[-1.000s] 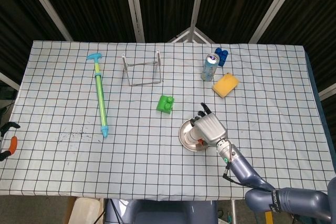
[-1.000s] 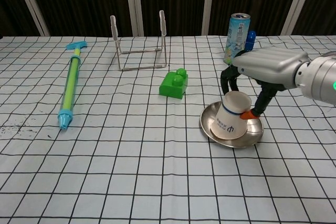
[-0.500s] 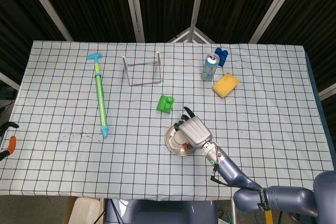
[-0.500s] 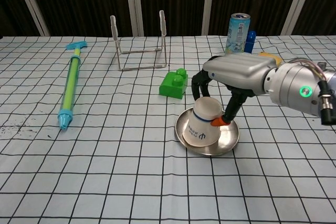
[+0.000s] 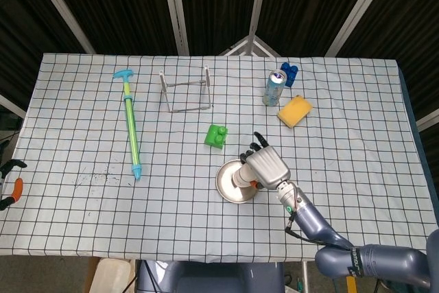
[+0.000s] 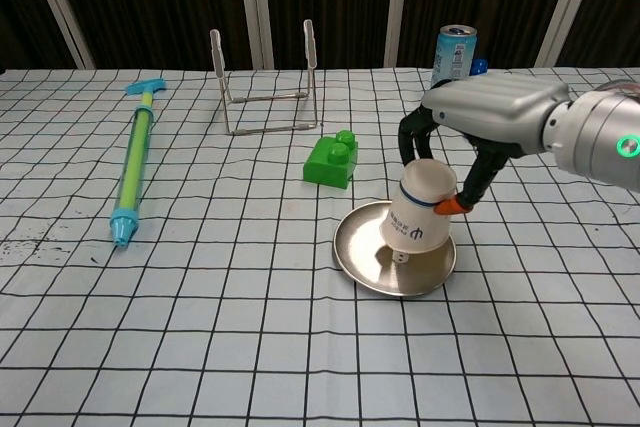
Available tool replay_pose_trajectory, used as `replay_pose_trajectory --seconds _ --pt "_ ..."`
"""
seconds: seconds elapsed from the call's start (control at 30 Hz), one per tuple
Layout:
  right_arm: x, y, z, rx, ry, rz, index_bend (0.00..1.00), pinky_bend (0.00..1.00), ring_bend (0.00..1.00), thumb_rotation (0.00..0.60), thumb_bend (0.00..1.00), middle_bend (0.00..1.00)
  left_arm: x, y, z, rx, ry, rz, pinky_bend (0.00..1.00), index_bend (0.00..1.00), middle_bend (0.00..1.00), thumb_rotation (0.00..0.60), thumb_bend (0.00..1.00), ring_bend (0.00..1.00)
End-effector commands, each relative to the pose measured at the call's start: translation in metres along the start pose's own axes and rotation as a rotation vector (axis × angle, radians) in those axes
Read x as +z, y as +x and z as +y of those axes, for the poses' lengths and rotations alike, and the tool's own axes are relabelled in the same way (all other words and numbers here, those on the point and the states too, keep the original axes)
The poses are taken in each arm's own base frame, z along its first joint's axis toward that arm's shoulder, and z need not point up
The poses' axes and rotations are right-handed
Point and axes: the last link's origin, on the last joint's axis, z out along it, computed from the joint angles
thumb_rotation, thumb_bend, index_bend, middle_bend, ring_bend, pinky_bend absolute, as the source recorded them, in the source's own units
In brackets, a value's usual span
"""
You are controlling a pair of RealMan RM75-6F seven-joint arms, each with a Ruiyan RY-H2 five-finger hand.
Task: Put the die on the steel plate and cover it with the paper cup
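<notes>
The steel plate point(image 6: 362, 252) is the largest of the task's things: a shallow round dish, shiny and mirror-like, lying on the checked surface point(image 6: 200, 327) just in front of the green building block point(image 6: 332, 160). It looks stiff and fairly light, and on cloth it would likely slide if pushed from the side, so any downward move onto it should be straight and gentle

Next comes the paper cup point(image 6: 421, 220), white with a dark band near the closed base and a small dark mark on its wall. It is held upside down, mouth downward and tilted, over the right part of the plate, its rim raised above the metal rather than seated. I judge it very light and easily crushed; the sensible hold is around the upper wall near the closed base, with light pressure, which is about where it is taken now. The right hand point(image 6: 470, 122) grips it from above, fingers point(image 6: 410, 135) curled down around the cup, an orange fingertip pressed on its right side. In the head view the same hand point(image 5: 266, 167) hides most of the cup point(image 5: 243, 178)

Smallest is the die point(image 6: 399, 258), a pale little cube with dark pips, resting on the plate under the raised mouth of the cup. It seems hard and light, apt to skid on polished steel if the rim catches it, so the cup should come down level around it

The left hand shows only at the left edge of the head view
</notes>
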Motion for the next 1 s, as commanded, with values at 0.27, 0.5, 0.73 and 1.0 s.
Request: replay_pose_trajectory --seconds 0.27,0.5,0.73,1.0 --pt "0.012 0.015 0.072 -0.018 -0.224 0.018 0.64 0.00 0.26 0.600 0.34 0.54 0.000 0.000 -0.002 -0.001 0.005 -0.003 0.12 0.36 0.00 0.600 0.69 0.00" --pt "0.014 0.007 0.106 -0.050 -0.296 -0.035 0.64 0.00 0.26 0.600 0.34 0.54 0.000 0.000 0.000 0.005 0.005 0.000 0.12 0.36 0.00 0.600 0.69 0.00" --pt "0.013 0.002 0.118 -0.062 -0.301 -0.067 0.64 0.00 0.26 0.600 0.34 0.54 0.000 -0.002 0.002 0.011 0.005 -0.005 0.12 0.36 0.00 0.600 0.69 0.00" --pt "0.012 -0.002 0.128 -0.085 -0.328 -0.100 0.59 0.00 0.17 0.600 0.33 0.47 0.001 -0.001 -0.001 0.008 0.017 -0.001 0.12 0.37 0.00 0.600 0.69 0.00"
